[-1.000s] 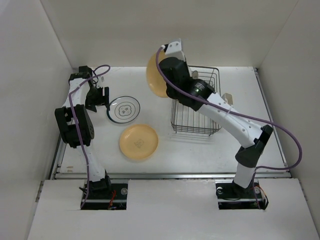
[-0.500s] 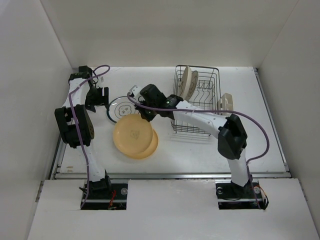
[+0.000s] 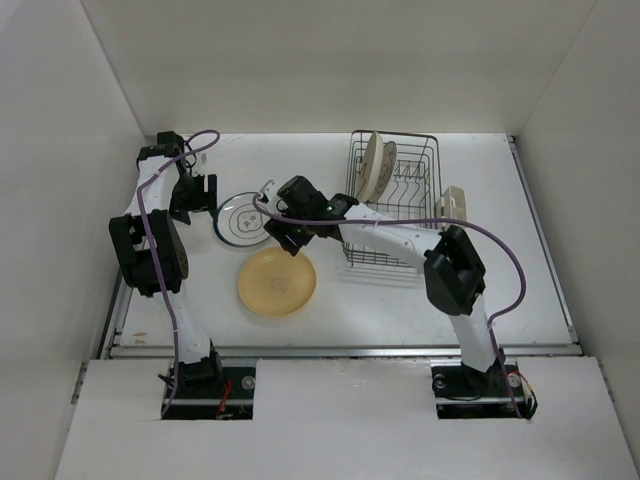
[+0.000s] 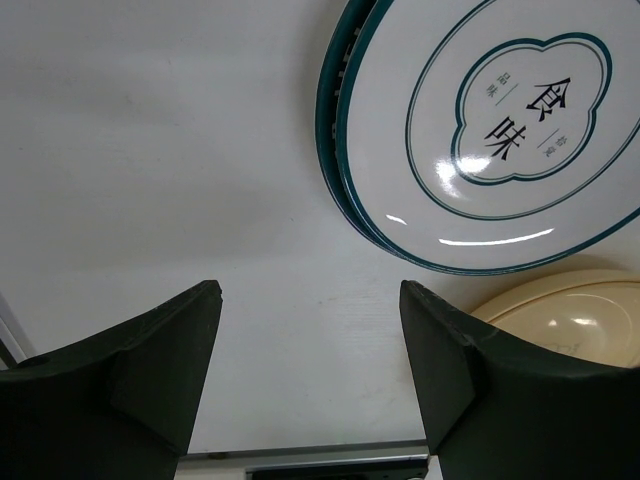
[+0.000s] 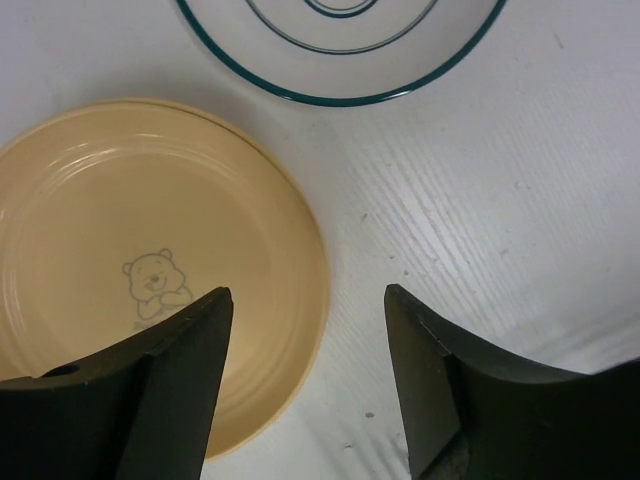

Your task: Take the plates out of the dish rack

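Two white plates (image 3: pixel 246 218) with dark rims lie stacked flat on the table; the left wrist view shows both rims (image 4: pixel 480 140). A yellow plate (image 3: pixel 277 283) with a bear drawing (image 5: pixel 150 270) lies flat in front of them. My right gripper (image 3: pixel 284 238) hovers open over the yellow plate's far edge (image 5: pixel 308 293), holding nothing. My left gripper (image 3: pixel 205 196) stands open beside the white plates' left edge, over bare table (image 4: pixel 310 290). The wire dish rack (image 3: pixel 400 215) sits right of centre, with two cream round pieces (image 3: pixel 374 165) upright in its far left corner.
A white caddy (image 3: pixel 453 200) hangs on the rack's right side. White walls close in the table on the left, back and right. The yellow plate's edge (image 4: pixel 570 310) shows at the lower right of the left wrist view.
My right arm swung a yellow plate from above the rack down onto the yellow plate on the table, let it go and opened. The left arm has not moved.
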`<state>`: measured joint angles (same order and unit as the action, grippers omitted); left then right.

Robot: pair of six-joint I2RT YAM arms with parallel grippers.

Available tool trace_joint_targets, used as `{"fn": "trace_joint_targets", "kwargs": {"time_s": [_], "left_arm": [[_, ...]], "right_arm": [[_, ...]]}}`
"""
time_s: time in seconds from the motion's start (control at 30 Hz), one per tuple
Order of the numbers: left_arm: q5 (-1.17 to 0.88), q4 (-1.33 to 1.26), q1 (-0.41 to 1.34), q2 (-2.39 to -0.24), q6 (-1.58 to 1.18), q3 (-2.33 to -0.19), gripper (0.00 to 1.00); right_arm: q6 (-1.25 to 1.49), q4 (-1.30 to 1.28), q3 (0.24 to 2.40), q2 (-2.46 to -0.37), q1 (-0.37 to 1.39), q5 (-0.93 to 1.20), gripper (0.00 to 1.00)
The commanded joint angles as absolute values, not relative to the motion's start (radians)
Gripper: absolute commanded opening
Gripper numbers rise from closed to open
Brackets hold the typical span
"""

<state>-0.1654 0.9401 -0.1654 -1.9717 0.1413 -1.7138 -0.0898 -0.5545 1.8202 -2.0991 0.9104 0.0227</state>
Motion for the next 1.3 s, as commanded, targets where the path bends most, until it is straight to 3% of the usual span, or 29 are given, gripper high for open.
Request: {"fn": "trace_joint_targets", "kwargs": {"time_s": [0.0,0.13,0.33,0.5,0.77,1.1,1.17,1.27], "left_arm": [[-0.158,0.968,-0.17,-1.905,0.138,-1.74,0.69],[-0.158,0.968,-0.17,-1.905,0.138,-1.74,0.69],[-0.158,0.956,-0.17,-1.884,0.138,-1.72,0.69],[-0.158,0.946,-0.17,-1.875,0.138,-1.71,0.69],[-0.158,0.946,-0.17,-1.875,0.138,-1.701,0.69],[-0.167,0.946,-0.17,-1.875,0.12,-1.701,0.69],[-0.167,0.946,-0.17,-1.875,0.12,-1.701,0.69],[-0.167,0.946,-0.17,-1.865,0.12,-1.701,0.69]], "right_arm": [[-0.101,-0.526,1.85,-2.022,0.91,-0.067,0.68],[0.027,-0.457,1.873,-1.927,0.91,-0.216,0.74],[0.444,-0.575,1.973,-1.875,0.678,-0.422,0.75],[0.546,-0.632,1.919,-1.847,0.531,-0.53,0.66],[0.59,-0.594,1.855,-1.844,0.378,-0.425,0.53],[0.612,-0.568,1.833,-1.98,0.331,-0.267,0.55],[0.591,-0.568,1.844,-1.999,0.331,-0.241,0.46],[0.569,-0.577,1.875,-2.013,0.331,-0.219,0.42]]}}
